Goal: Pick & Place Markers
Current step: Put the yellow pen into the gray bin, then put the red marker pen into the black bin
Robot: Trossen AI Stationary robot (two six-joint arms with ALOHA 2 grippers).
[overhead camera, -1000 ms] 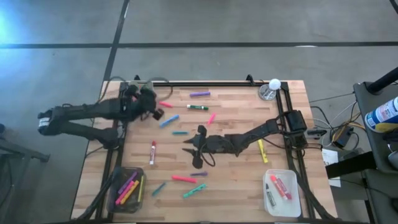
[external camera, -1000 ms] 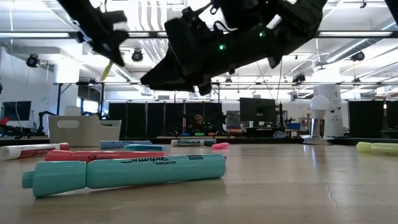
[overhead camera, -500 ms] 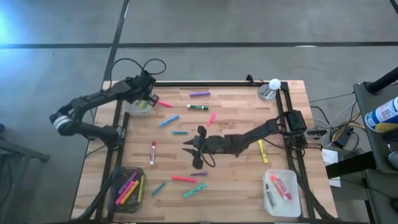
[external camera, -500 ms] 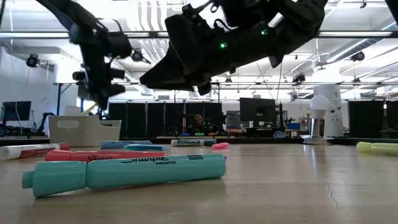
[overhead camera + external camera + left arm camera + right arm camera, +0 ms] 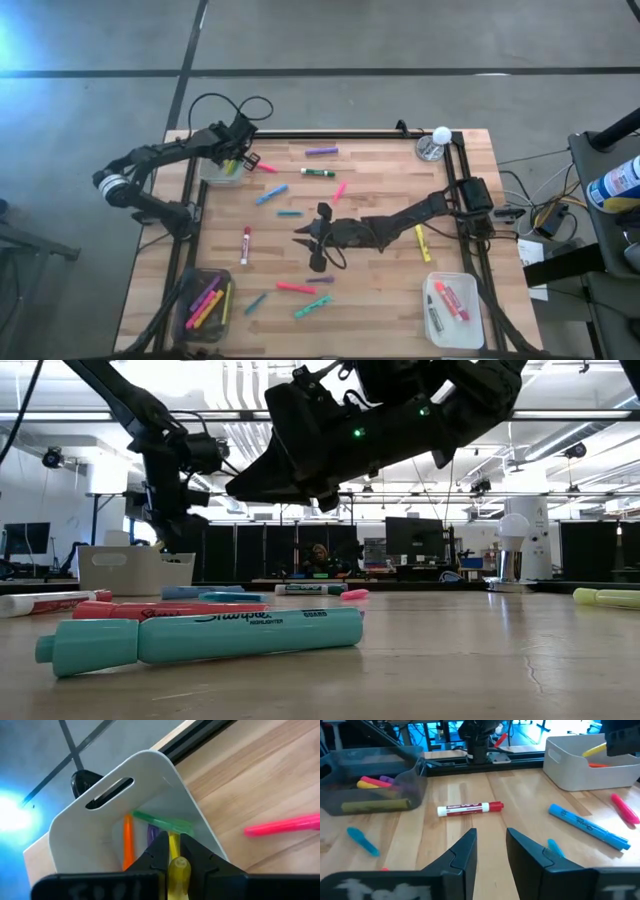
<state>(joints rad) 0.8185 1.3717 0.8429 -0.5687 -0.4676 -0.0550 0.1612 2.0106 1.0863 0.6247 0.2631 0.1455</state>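
Observation:
Many markers lie scattered on the wooden table, among them a red-and-white one (image 5: 245, 245), a blue one (image 5: 270, 194) and a pink one (image 5: 267, 168). My left gripper (image 5: 232, 162) hangs over the white bin (image 5: 213, 175) at the far left corner, shut on a yellow marker (image 5: 174, 851). Orange, green and purple markers lie in that bin. My right gripper (image 5: 306, 245) stands open over the middle of the table, with nothing between its fingers (image 5: 464, 854). My left gripper pinches the yellow marker between its two fingers, at the marker's upper part (image 5: 178, 868). The fingers slant down into the bin's mouth and the marker lies along them. Its lower end points down among the markers in the bin, and I cannot tell whether it touches them.
A grey bin (image 5: 205, 303) with pink and yellow markers stands at the near left. A clear bin (image 5: 452, 308) with a red marker stands at the near right. A small metal stand with a white ball (image 5: 435, 142) is at the far right. A black rail runs along the far edge.
My left gripper has swung from over the table toward the far left corner, tipped downward and sunk over the white bin. The yellow marker has stayed in its hold.

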